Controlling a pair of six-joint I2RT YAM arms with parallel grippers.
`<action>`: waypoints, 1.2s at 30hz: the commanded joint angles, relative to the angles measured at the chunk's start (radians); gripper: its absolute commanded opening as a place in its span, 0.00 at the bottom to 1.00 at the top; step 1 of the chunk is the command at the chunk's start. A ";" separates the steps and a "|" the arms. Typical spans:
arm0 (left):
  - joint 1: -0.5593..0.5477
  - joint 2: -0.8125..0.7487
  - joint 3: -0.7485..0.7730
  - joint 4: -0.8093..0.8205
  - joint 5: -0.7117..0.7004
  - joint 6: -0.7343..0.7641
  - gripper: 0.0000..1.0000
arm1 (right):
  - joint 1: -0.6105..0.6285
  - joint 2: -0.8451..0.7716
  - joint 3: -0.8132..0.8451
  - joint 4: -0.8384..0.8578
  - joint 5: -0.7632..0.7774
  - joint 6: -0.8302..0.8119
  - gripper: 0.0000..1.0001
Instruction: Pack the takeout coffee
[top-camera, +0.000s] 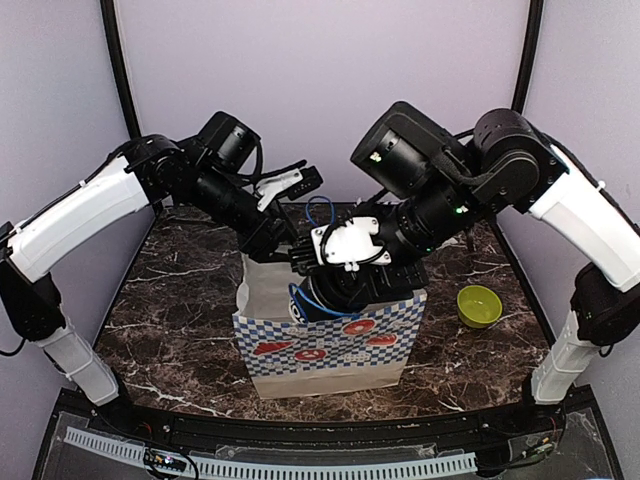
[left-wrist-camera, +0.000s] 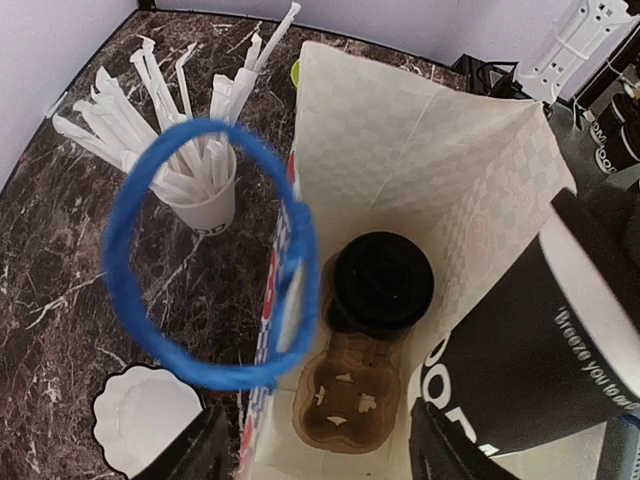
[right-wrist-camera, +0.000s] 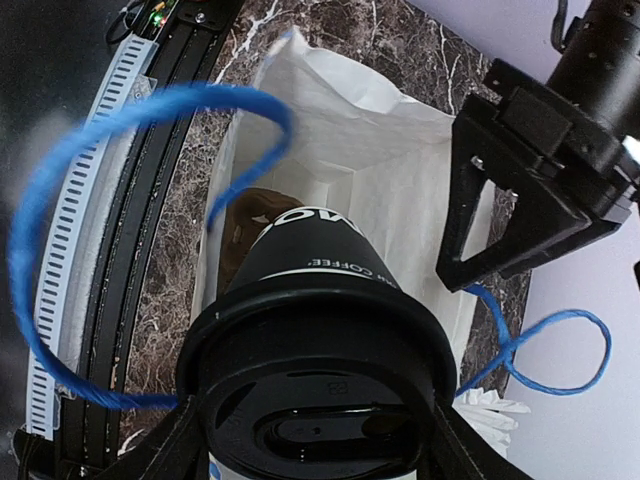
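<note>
Right claw (right-wrist-camera: 315, 425): closed on the held coffee cup (right-wrist-camera: 320, 330), a black paper cup with a black plastic lid; one finger (right-wrist-camera: 165, 445) presses each side of the cup body just below the lid; the cup hangs tilted at the open mouth of the paper bag (right-wrist-camera: 390, 170), with its base aimed into the bag and its lid facing the wrist camera.

Left claw (left-wrist-camera: 315, 435): jaws stand wide apart and grip nothing; one finger (left-wrist-camera: 190, 450) lies outside the bag and the other over its interior; the bag's side wall runs between them, and whether either finger touches it cannot be told.

Bag interior: a brown cardboard carrier (left-wrist-camera: 345, 400) lies on the bottom; the seated coffee cup (left-wrist-camera: 382, 280), lid on, stands upright in one well; the neighbouring well shows its bare floor. The bag stands upright at mid-tabletop; its outer face is blue-and-white check with red marks.

A blue cord loop (left-wrist-camera: 210, 250) hangs before each wrist camera.

Surroundings on the dark marble tabletop (top-camera: 180, 300): a white paper cup of wrapped straws (left-wrist-camera: 200, 195) near the bag; a white fluted paper dish (left-wrist-camera: 145, 420) just beside the bag; a lime-green bowl (top-camera: 479, 305) to the bag's right, apart from it.
</note>
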 joint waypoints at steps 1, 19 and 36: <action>-0.004 -0.186 -0.057 0.062 -0.014 -0.015 0.66 | 0.055 0.046 0.070 -0.009 0.109 0.005 0.41; 0.101 -0.672 -0.666 0.707 -0.536 -0.073 0.89 | 0.247 0.096 -0.147 -0.011 0.311 0.076 0.37; 0.248 -0.680 -0.830 0.841 -0.526 -0.173 0.87 | 0.466 0.116 -0.273 0.025 0.347 0.085 0.37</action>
